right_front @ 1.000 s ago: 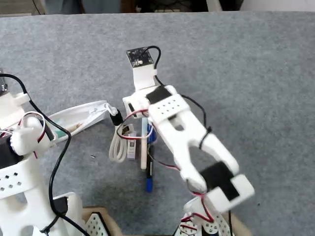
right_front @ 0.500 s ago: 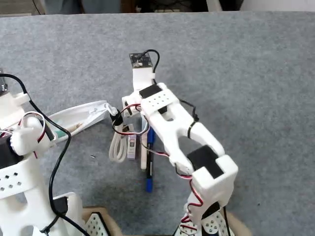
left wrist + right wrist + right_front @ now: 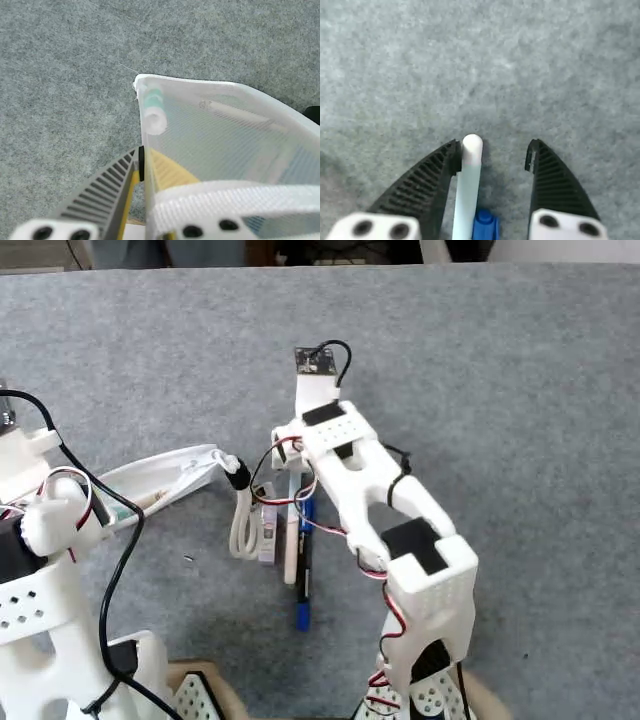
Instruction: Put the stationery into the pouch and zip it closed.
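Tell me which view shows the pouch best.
The left wrist view: the pouch is close up there, with its mesh wall, zip edge and the items inside plain to see. The high view gives the pouch small, one end hidden behind the left arm.

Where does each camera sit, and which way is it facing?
High view: fixed above the table, looking down on the left arm and right arm.
Left wrist view: on the left wrist, looking along the left gripper, shut on the mesh pouch.
Right wrist view: on the right wrist, looking down past the open right gripper onto a blue pen.
Shared: mesh pouch in high and left wrist; blue pen in high and right wrist.
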Controlling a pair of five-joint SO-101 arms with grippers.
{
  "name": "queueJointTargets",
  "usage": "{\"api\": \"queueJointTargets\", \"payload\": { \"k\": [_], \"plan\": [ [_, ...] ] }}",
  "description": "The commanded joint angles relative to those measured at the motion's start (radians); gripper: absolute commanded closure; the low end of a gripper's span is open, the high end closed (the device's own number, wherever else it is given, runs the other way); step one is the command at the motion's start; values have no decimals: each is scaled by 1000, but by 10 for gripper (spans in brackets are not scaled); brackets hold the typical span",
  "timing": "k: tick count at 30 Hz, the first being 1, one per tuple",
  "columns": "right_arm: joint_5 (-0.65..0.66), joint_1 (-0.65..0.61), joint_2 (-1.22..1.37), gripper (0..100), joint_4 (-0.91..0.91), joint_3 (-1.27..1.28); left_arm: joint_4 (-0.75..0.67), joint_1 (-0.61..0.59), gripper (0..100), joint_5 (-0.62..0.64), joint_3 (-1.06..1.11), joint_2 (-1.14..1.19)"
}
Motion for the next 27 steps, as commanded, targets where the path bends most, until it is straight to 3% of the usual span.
{"api": "queueJointTargets", "payload": {
  "k": [1,22,27],
  "plan": [
    [-11,-12,-1,776,49,-88,-23,-8,971,6,5,3],
    [-2,-107,91,783,137,-124,-25,-8,971,6,5,3],
    [-2,-100,91,932,135,-124,-25,-8,971,6,5,3]
  ]
}}
